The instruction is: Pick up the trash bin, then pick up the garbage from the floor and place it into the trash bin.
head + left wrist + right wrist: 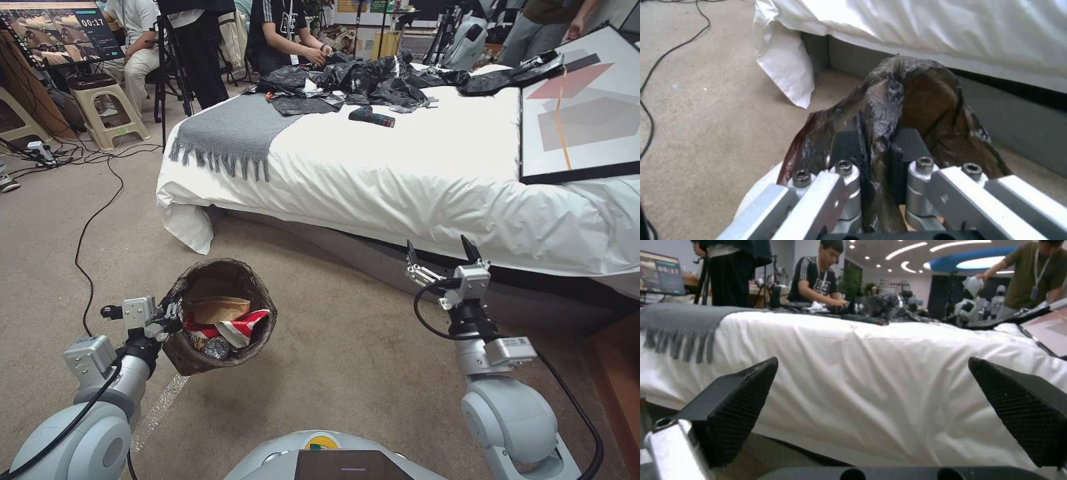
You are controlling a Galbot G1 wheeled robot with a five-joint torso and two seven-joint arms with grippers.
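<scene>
Left gripper [175, 313] of mine is clamped on the trash bin [220, 317] rim, bin hanging off the floor [333, 360] with garbage [227, 330] already inside. Right gripper [443, 257] is spread wide and empty, up by the bed [400, 180]. Looks like collection's mostly done; next I'd hunt for leftover litter.

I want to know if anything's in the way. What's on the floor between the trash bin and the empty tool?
Nothing: in the head view, bare floor separates the trash bin, held by the left tool, from the open right tool.
</scene>
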